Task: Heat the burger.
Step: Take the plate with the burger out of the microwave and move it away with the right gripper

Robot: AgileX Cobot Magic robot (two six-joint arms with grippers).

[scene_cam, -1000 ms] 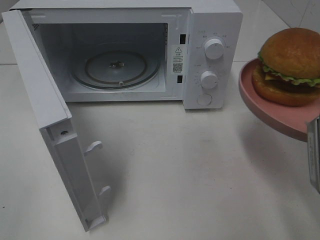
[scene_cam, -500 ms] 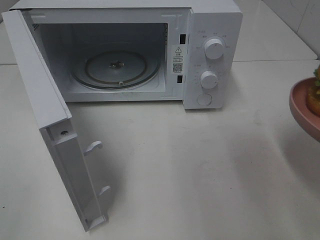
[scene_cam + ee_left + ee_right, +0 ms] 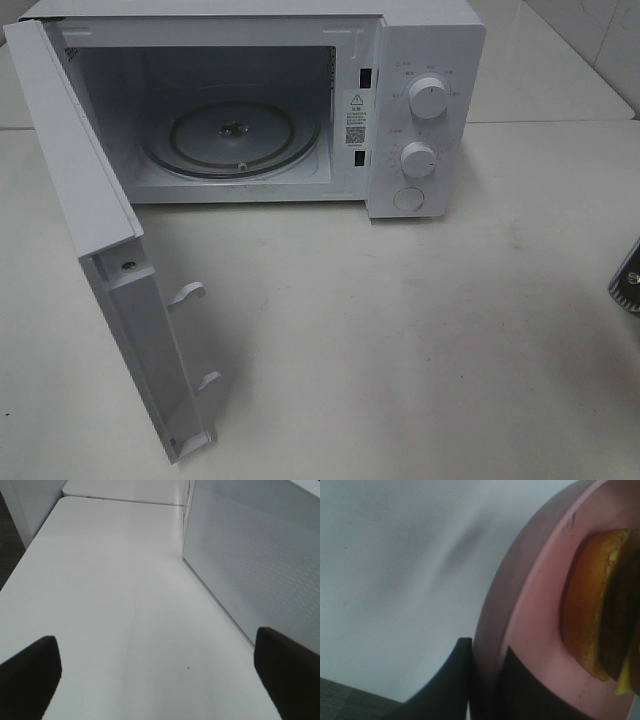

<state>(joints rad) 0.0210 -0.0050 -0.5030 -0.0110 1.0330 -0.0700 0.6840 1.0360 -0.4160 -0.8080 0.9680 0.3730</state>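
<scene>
Burger [image 3: 600,625] sits on a pink plate [image 3: 530,610], seen only in the right wrist view; it's out of the overhead pic. Right gripper [image 3: 485,680] pinches the plate's rim, one finger each side, jaws narrow. Only a sliver of that arm [image 3: 630,280] shows at the right edge overhead. White microwave [image 3: 420,60] stands at the back of the white table [image 3: 400,350], door [image 3: 100,240] swung wide, glass turntable [image 3: 232,140] bare. Left gripper [image 3: 160,675] hovers w/ jaws wide, holding nothing, just beside the door's perforated panel [image 3: 250,555].
</scene>
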